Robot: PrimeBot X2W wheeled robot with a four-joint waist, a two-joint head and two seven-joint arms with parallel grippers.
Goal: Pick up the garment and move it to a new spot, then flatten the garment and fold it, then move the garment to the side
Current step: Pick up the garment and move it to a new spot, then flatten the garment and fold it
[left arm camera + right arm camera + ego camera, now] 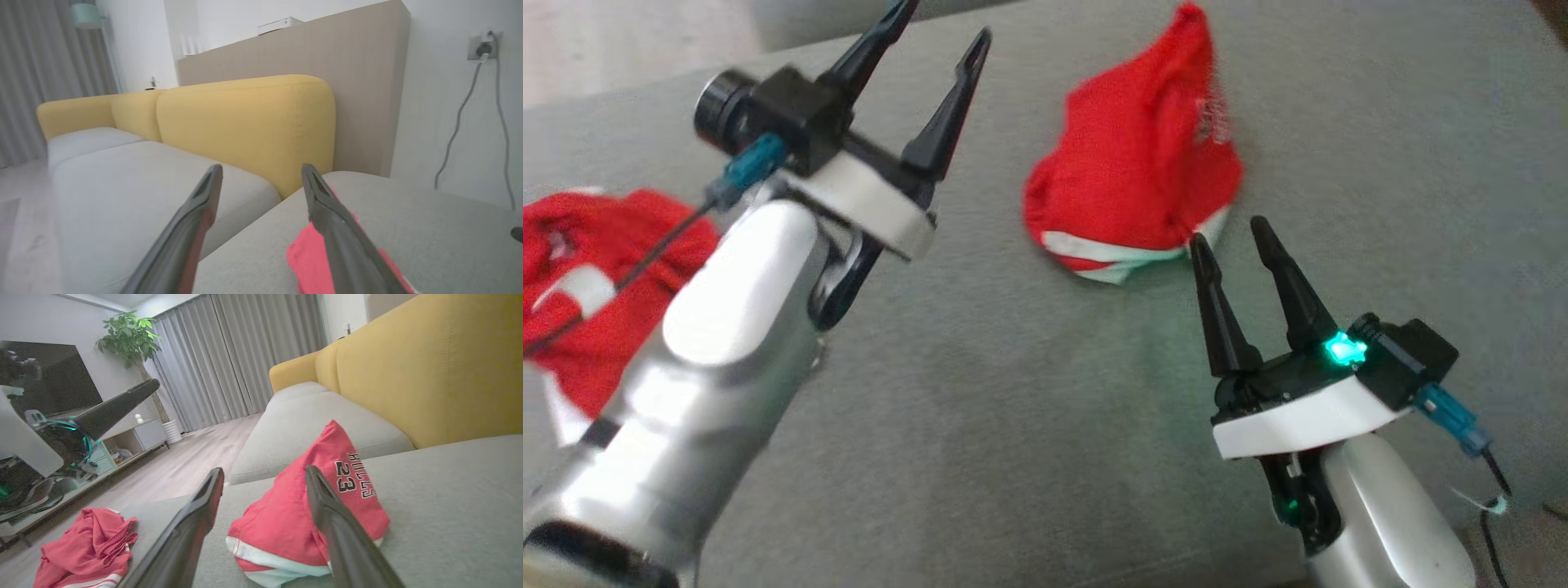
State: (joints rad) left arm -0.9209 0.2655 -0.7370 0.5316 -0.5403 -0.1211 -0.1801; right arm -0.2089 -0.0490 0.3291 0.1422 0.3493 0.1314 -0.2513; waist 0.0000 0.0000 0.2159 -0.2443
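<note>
Home living room, mustard-yellow fabric sofa (429, 367) with grey seat cushions (318, 416), long grey pleated curtains (229, 359), black flat television (61, 384), leafy potted plant (128, 337), wood-plank floor (196, 457).

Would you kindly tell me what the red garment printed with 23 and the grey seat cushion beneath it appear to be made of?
Red garment: probably a light synthetic jersey knit, matte; it bunches in soft folds, with white trim and printed lettering.
Grey seat cushion: woven upholstery fabric, matte, with a fine heathered texture; probably padded underneath.
</note>
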